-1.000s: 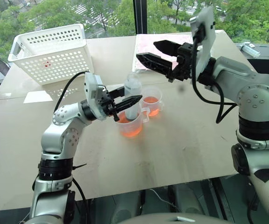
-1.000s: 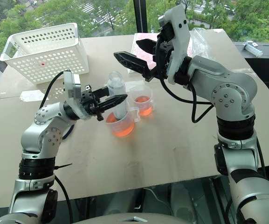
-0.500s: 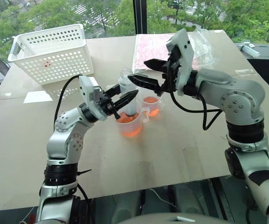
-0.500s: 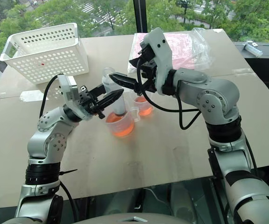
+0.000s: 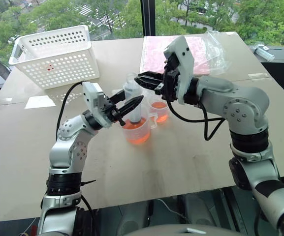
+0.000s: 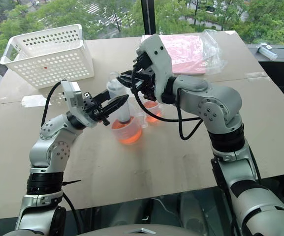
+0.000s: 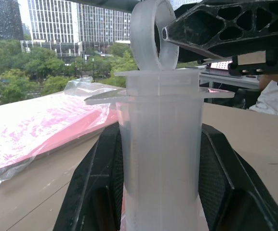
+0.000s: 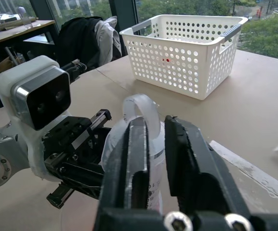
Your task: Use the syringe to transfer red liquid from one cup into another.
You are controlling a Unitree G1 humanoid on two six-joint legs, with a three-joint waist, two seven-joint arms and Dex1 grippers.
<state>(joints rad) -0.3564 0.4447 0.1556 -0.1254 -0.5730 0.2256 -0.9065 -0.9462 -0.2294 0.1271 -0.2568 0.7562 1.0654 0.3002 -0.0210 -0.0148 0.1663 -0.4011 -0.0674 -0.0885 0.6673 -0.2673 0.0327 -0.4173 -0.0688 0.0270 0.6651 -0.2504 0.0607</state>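
Treetops fill the window behind the tan table (image 5: 191, 152). Larger cup (image 5: 139, 132) and smaller cup (image 5: 160, 111) both hold red liquid (image 5: 139, 137). The syringe (image 5: 133, 101) stands in the larger, left hand (image 5: 132, 104) clamping its barrel, right hand (image 5: 142, 78) pinching the plunger ring; drawing looks about to start.

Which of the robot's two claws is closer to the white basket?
The left. The left gripper clamps the syringe barrel, on the white basket side. The right gripper pinches the plunger ring, farther from it.
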